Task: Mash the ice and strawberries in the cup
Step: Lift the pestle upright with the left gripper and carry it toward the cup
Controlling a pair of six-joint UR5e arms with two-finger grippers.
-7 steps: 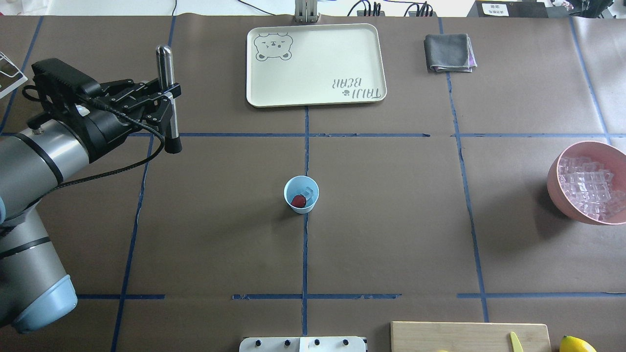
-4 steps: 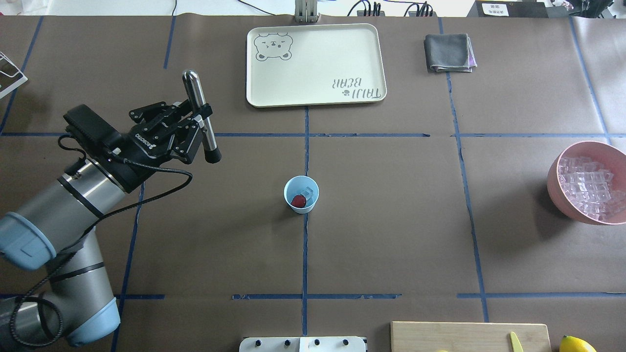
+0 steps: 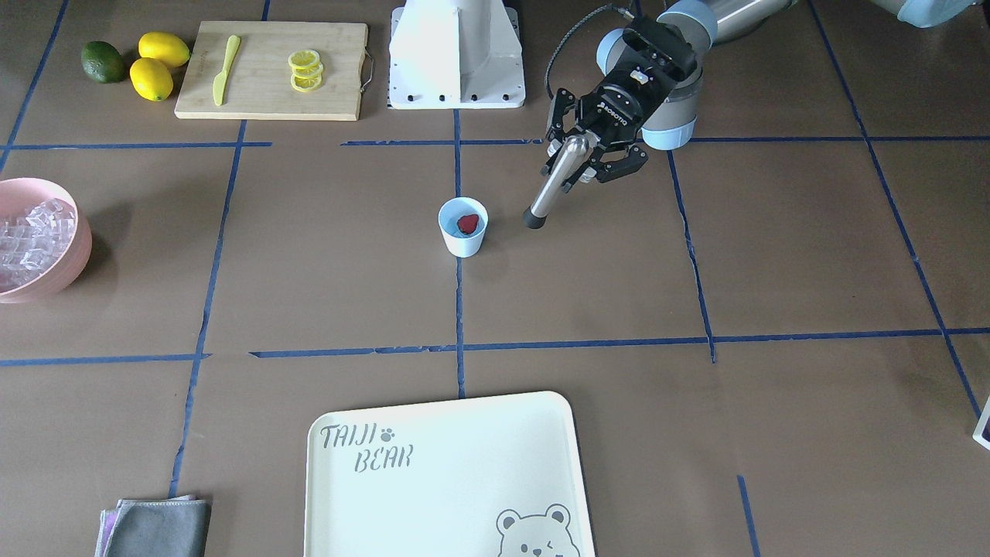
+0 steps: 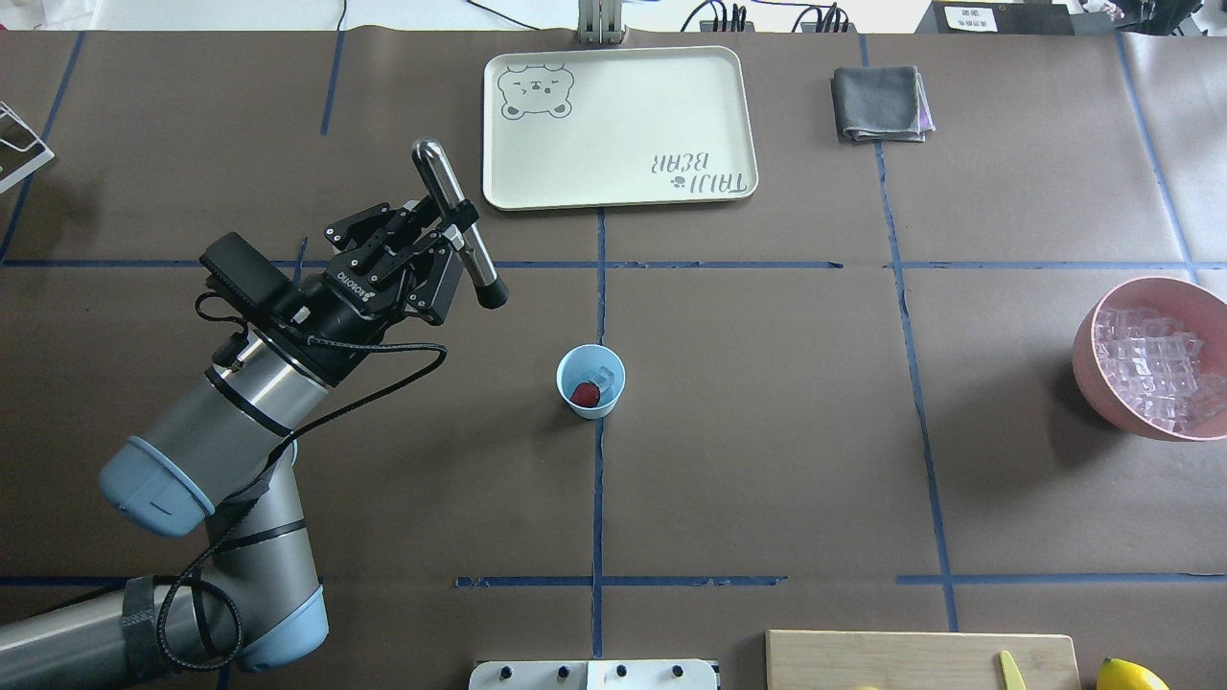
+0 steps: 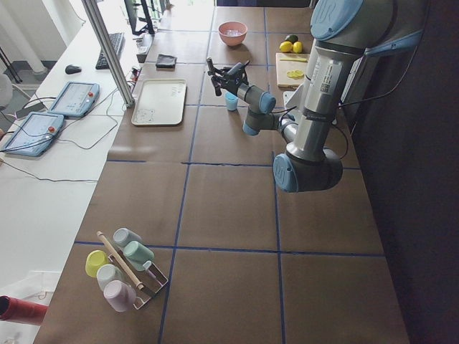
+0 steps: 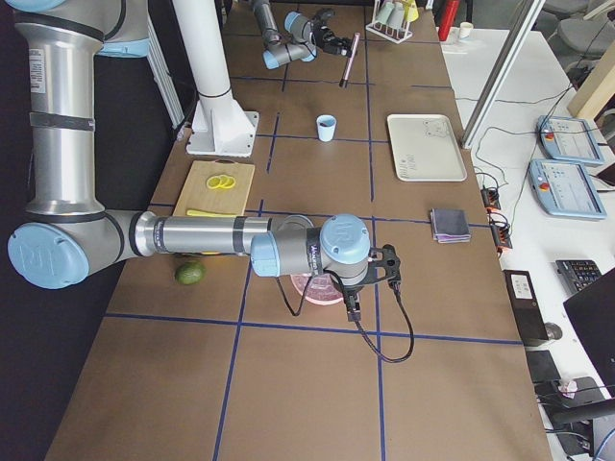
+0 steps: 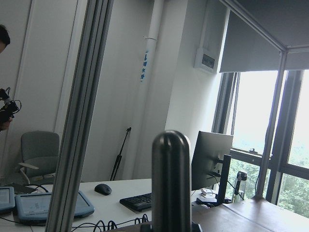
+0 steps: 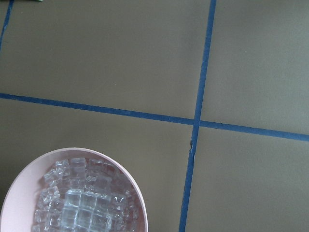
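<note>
The pale blue cup (image 4: 590, 380) stands near the table's middle, also in the front view as the cup (image 3: 462, 227). Inside it lie a red strawberry (image 4: 584, 393) and a clear ice cube (image 4: 605, 373). My left gripper (image 4: 456, 230) is shut on a metal rod (image 4: 470, 251) with a black lower tip, held tilted. It hovers left of and beyond the cup, the tip pointing toward it. In the front view the rod (image 3: 553, 182) ends just right of the cup. My right gripper (image 6: 387, 268) shows only in the right side view, over the pink bowl; it is open.
A pink bowl (image 4: 1091, 381) full of ice sits at the right edge. A cream tray (image 4: 618, 125) and a grey cloth (image 4: 880, 103) lie at the far side. A cutting board (image 3: 271, 85) with lemon slices, lemons and a lime are near the robot's base.
My left arm has swung right and toward the cup, carrying the rod. The rod has tipped from near upright to slanted.
</note>
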